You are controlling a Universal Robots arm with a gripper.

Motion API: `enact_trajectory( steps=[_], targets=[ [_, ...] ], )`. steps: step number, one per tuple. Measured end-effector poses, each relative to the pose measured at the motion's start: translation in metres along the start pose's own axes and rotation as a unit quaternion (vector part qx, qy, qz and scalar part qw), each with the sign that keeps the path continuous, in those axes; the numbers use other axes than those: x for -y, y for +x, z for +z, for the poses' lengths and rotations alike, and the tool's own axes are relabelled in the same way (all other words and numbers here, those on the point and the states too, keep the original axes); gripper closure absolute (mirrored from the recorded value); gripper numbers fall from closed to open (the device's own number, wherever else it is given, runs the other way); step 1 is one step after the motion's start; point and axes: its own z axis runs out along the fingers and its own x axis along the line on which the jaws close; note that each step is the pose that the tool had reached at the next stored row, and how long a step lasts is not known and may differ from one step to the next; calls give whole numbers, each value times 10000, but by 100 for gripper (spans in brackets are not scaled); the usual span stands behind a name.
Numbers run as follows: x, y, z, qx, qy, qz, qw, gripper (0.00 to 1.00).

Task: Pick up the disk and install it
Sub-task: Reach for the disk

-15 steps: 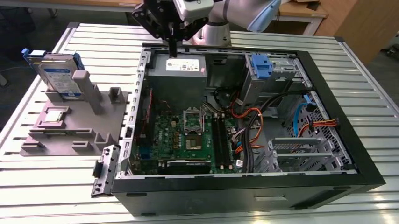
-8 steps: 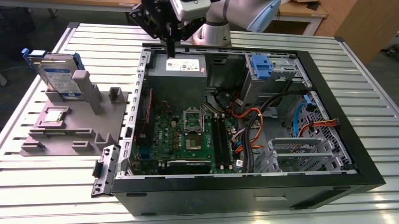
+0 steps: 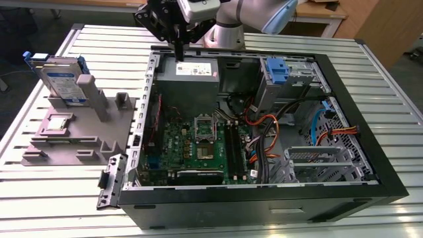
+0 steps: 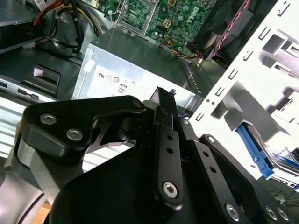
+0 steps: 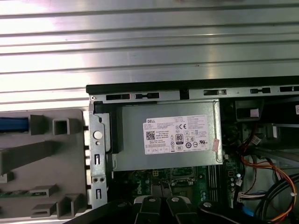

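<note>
Exterior view: gripper (image 3: 180, 54) over the edge of the case (image 3: 264, 208); the disk (image 3: 63, 82) upright in the grey fixture (image 3: 79, 134), well apart at the exterior view's left. Second wrist view: fingers (image 4: 166, 135) pressed together, gripping nothing. First wrist view: slatted table (image 5: 140, 46) beyond the case rim (image 5: 187, 85).

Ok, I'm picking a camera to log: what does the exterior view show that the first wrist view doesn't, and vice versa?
Exterior view adds: the disk, label facing out, upright on the grey fixture, away from the gripper above the case, plus the drive cage. First wrist view adds: the sticker on the power supply, seen square-on. Both: power supply, motherboard, fixture.
</note>
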Motion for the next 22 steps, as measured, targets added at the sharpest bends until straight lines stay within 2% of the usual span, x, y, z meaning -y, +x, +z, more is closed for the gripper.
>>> enact_trajectory(
  steps=[22],
  targets=[
    [5, 56, 5, 0, 0, 0, 10000, 90]
  ],
)
